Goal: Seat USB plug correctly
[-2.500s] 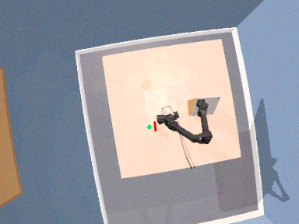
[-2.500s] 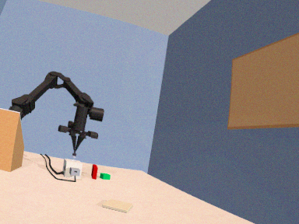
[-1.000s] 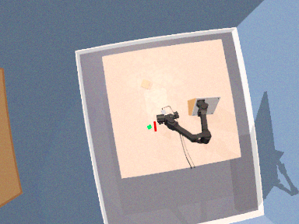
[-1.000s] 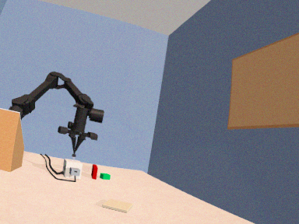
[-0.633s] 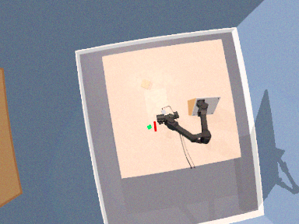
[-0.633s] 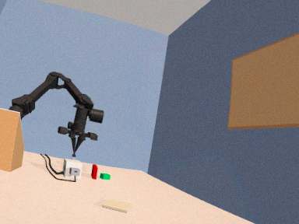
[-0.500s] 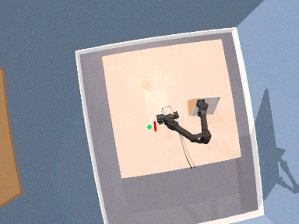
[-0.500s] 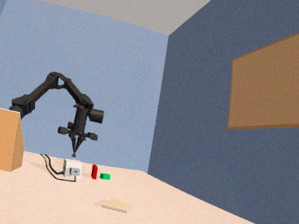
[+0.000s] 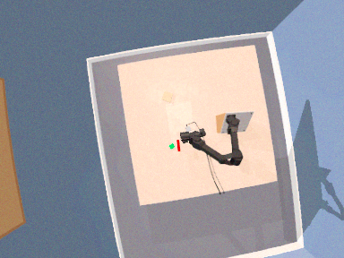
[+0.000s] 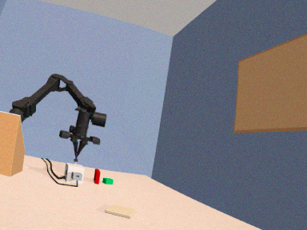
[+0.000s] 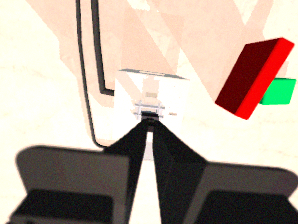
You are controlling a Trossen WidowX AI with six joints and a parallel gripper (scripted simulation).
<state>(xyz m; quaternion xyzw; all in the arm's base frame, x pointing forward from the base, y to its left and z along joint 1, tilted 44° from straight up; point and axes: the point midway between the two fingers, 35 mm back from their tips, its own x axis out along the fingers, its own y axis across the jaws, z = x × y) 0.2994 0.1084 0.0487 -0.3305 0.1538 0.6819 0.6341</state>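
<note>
Above white cube, hand points down, fingers nearly together, gripping plug at cube's top; seating depth unclear. Red block stands near cube, beside green block.

The power cube looks like smooth, pale plastic. The arm has a matt black finish with the look of plastic or coated metal. The cables look like smooth, dark rubber or plastic. The red block and green block have plain, matt faces. The wedge-shaped stand looks plain, smooth tan.
</note>
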